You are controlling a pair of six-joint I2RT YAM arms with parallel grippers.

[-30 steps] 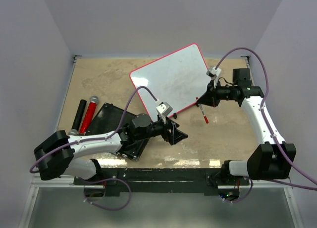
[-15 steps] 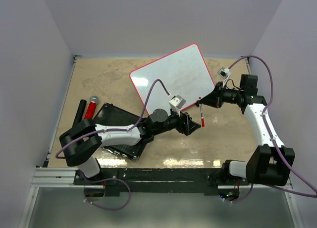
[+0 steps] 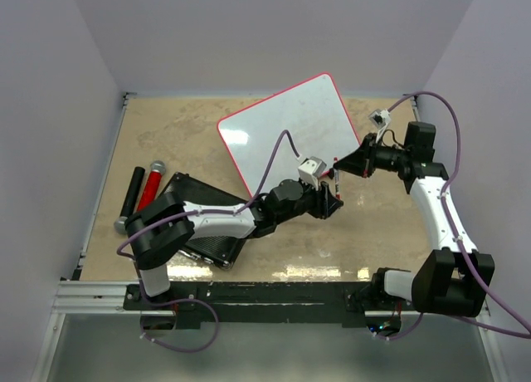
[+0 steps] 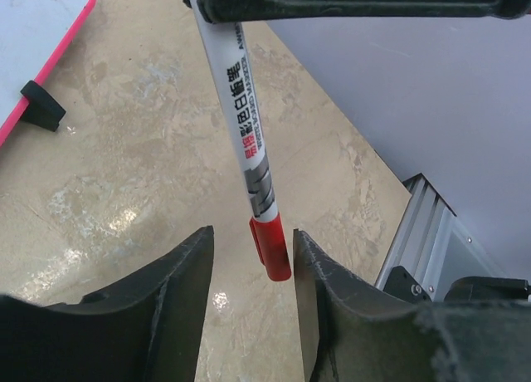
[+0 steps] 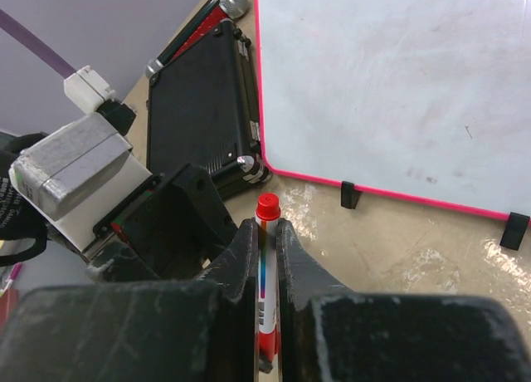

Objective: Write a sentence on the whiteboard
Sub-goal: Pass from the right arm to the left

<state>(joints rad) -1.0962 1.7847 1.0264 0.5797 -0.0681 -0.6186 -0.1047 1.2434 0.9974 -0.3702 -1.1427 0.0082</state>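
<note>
Whiteboard (image 3: 286, 129): red-rimmed, black clips (image 5: 349, 194) | right pincer (image 5: 265, 237) clamps marker (image 4: 245, 124) | left pincer (image 4: 251, 237) parted around cap (image 4: 271, 249)

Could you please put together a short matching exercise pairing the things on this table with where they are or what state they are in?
Things:
1. whiteboard
2. red-capped marker
3. marker's red cap
4. black ribbed slab

Places or states:
A. between the left jaws, not yet gripped
B. blank, no writing on it
C. partly under the left arm
D. clamped in the right jaws

Pairs: 1-B, 2-D, 3-A, 4-C
</note>
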